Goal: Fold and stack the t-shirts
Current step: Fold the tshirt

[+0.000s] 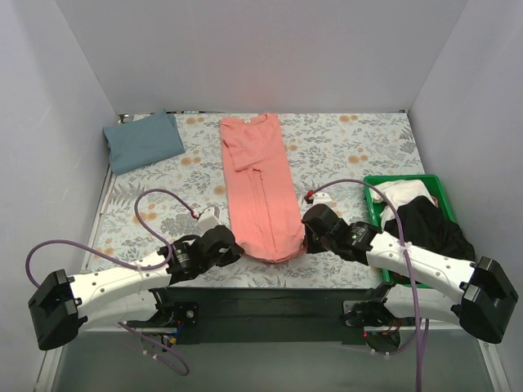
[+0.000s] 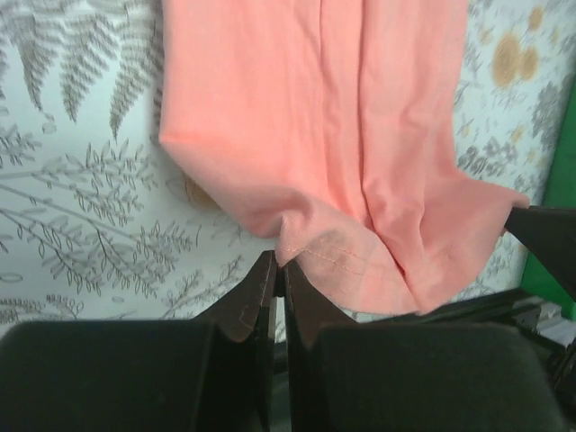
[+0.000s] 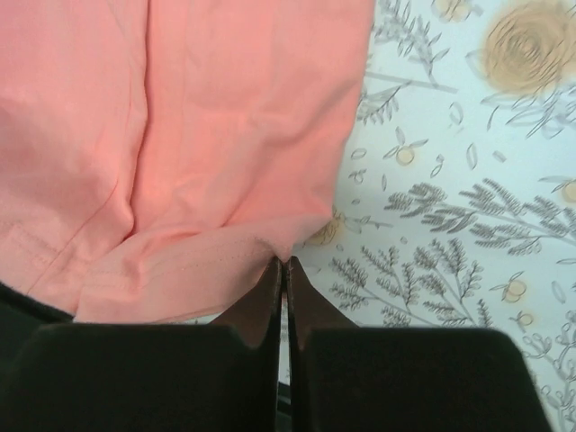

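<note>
The coral-pink t-shirt (image 1: 260, 184) lies folded into a long narrow strip down the middle of the table, collar at the far end. My left gripper (image 1: 239, 249) is shut on the near left corner of its hem (image 2: 315, 256). My right gripper (image 1: 304, 242) is shut on the near right corner of the hem (image 3: 261, 247). Both corners are lifted slightly off the cloth. The slate blue-grey t-shirt (image 1: 143, 140) lies folded at the far left, apart from both grippers.
A grey floral-print cloth (image 1: 351, 151) covers the table. A green plastic bin (image 1: 374, 214) at the right holds white and black garments, close behind my right arm. Walls enclose the far, left and right sides.
</note>
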